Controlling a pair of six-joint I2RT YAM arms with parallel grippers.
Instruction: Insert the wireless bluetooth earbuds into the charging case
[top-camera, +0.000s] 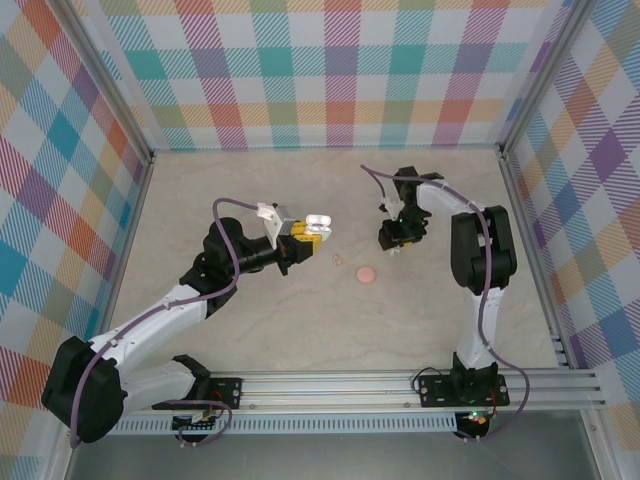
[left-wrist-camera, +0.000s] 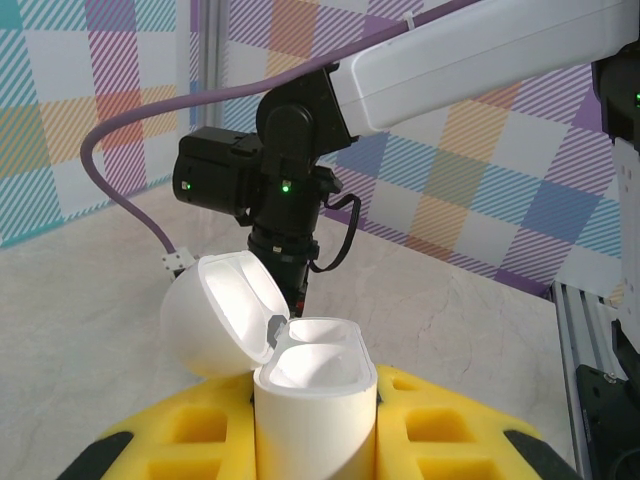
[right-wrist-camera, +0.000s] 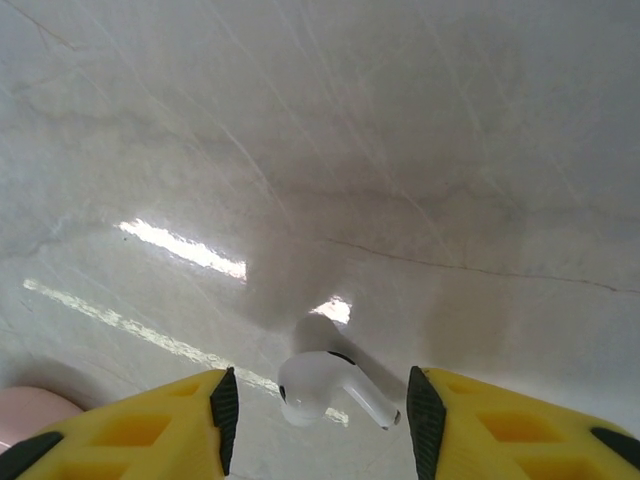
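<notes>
My left gripper (top-camera: 308, 231) clamps the charging case (left-wrist-camera: 315, 400), lid open. My right gripper (right-wrist-camera: 322, 410) stands open, straddling an earbud (right-wrist-camera: 318, 382) on the worktop (right-wrist-camera: 400, 150).

Glossy white charging case (left-wrist-camera: 316, 410) upright, lid (left-wrist-camera: 225, 310) hinged open, one white earbud (right-wrist-camera: 322, 385) lying sideways on the table (right-wrist-camera: 400, 150)

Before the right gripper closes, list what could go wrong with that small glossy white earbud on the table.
1. The glossy white earbud lies loose on the smooth table between the fingers of the open right gripper; its rounded body could squirt out as they close.
2. It lies on its side, so a pinch may leave the stem badly angled for the small white charging case, held lid-open in the shut left gripper.
</notes>
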